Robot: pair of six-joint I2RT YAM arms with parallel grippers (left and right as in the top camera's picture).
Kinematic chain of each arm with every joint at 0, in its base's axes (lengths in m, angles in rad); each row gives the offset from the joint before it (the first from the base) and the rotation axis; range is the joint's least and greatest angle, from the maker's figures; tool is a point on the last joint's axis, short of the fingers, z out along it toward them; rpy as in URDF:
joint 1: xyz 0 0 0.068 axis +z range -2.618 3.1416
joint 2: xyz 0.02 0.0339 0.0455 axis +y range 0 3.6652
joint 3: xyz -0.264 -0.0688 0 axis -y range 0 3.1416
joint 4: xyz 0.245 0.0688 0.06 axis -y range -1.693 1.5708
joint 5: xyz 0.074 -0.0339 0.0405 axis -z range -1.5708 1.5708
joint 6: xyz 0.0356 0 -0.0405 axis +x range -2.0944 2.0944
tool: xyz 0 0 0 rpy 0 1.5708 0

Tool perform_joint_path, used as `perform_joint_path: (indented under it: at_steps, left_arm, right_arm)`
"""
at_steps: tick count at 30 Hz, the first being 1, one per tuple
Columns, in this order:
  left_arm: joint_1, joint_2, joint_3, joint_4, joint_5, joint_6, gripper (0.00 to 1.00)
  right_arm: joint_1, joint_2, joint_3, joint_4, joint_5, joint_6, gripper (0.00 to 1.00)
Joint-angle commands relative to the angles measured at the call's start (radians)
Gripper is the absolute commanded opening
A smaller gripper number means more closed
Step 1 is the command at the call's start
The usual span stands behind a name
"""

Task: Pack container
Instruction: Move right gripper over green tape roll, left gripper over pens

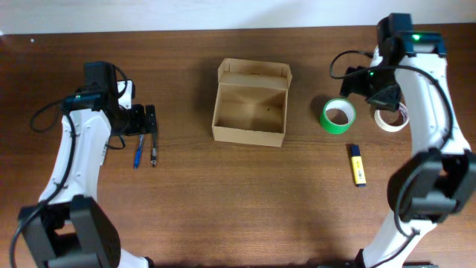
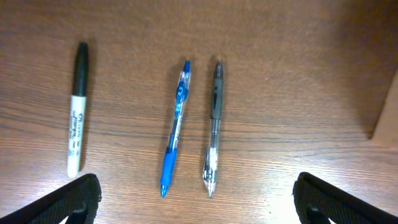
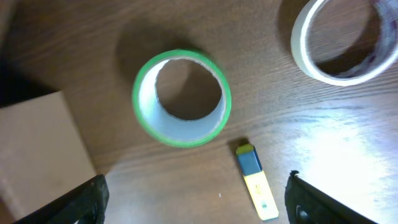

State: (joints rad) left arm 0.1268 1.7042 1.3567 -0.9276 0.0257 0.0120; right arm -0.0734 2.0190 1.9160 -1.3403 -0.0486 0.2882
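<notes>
The container is an open, empty tan cardboard box [image 1: 248,135] at the table's middle, its flap lid folded back. Its edge shows in the left wrist view [image 2: 389,112] and the right wrist view [image 3: 37,149]. My left gripper [image 1: 146,119] is open and empty, above a blue pen [image 2: 174,134], a clear black pen [image 2: 213,127] and a black-and-white marker [image 2: 76,118]. My right gripper [image 1: 375,89] is open and empty, above a green tape roll [image 3: 142,106], a white tape roll [image 3: 305,53] and a yellow highlighter [image 3: 257,190].
In the overhead view the blue pen [image 1: 137,153] and black pen [image 1: 154,152] lie left of the box. The green tape roll [image 1: 326,117], white tape roll [image 1: 381,119] and highlighter [image 1: 358,164] lie to its right. The marker is hidden under the left arm there.
</notes>
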Motion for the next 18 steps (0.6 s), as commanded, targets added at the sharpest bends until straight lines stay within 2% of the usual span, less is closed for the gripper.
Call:
perform_joint_path:
  at_steps: [1,14,15,16,18]
  left_arm:
    - [0.002,0.042,0.016,-0.001,0.011,0.019,1.00]
    - [0.002,0.051,0.016,-0.001,0.011,0.019,0.99]
    - [0.002,0.051,0.016,-0.001,0.011,0.019,1.00]
    - [0.002,0.051,0.016,-0.001,0.011,0.019,1.00]
    - [0.002,0.051,0.016,-0.001,0.011,0.019,1.00]
  right_arm:
    - [-0.006,0.078,0.012,0.019,0.037,0.042,0.87]
    - [-0.045,0.281,0.006,0.069,0.033,0.046,0.84]
    - [-0.046,0.291,0.006,0.067,0.027,0.045,0.77]
    - [-0.047,0.299,0.006,0.066,0.027,0.042,0.65]
    - [-0.047,0.314,0.006,0.069,0.032,0.042,0.56]
